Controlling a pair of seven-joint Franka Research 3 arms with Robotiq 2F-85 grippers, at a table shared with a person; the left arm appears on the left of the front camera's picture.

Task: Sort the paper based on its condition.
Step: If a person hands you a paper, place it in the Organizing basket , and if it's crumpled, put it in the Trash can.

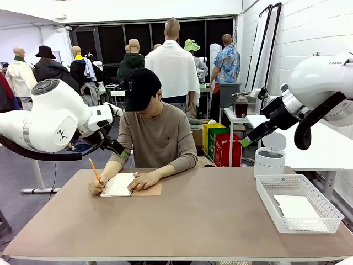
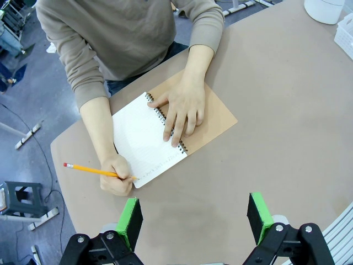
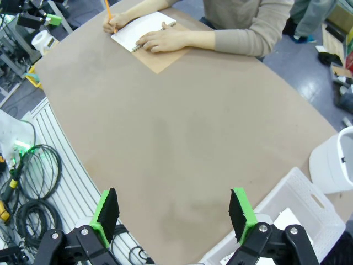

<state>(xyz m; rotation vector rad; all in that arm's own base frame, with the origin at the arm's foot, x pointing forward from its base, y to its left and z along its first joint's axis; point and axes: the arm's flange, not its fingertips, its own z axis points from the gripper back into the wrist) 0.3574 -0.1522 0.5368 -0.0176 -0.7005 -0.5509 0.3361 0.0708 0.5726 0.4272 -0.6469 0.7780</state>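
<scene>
"White sheets: where do they lie?"

"One paper (image 1: 296, 206) lies flat in the basket (image 1: 265, 190), low down and just beside the right claw (image 3: 172, 194). Well ahead of the left claw (image 2: 194, 203), a person's writing hand (image 2: 117, 175) works a pencil (image 2: 91, 169) over a bound page of the spiral notebook (image 2: 144, 138), with the other hand (image 2: 185, 107) pressing it flat."

"Which step, then?"

"Waiting, I'd judge. Nothing loose is on the tabletop (image 3: 182, 121) to sort. The next move calls for a freed sheet, then a long reach forward and a shallow pinch at its edge."

"And the arms?"

"Both hang high over the table, tilted downward. Each claw has its fingers wide apart and holds nothing."
</scene>
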